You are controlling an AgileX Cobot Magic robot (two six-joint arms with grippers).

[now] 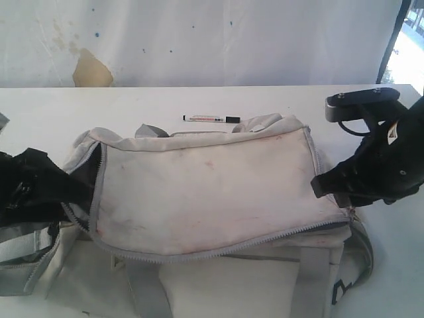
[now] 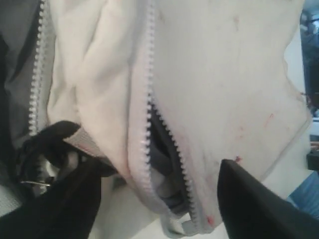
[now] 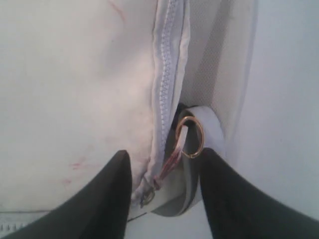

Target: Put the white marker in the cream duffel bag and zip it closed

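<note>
While the bag (image 1: pixel 199 185) gapes (unzipped), the marker (image 1: pixel 212 119) lies outside it.

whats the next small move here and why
Probably move the left gripper in to the bag's open left corner and grip the zipper edge. The marker lies on the table behind the bag, not inside it. The zipper gapes open, and the gripper's open jaws hold nothing.

A white table (image 1: pixel 199 99) spans the view. Behind it is a white wall (image 1: pixel 232 33), stained yellowish at 11 o'clock, with a tan patch (image 1: pixel 91 69) at 10 o'clock and a few blue specks. At 2 o'clock, a dark post (image 1: pixel 392 40) edges a bright daylit opening (image 1: pixel 412 56).
</note>
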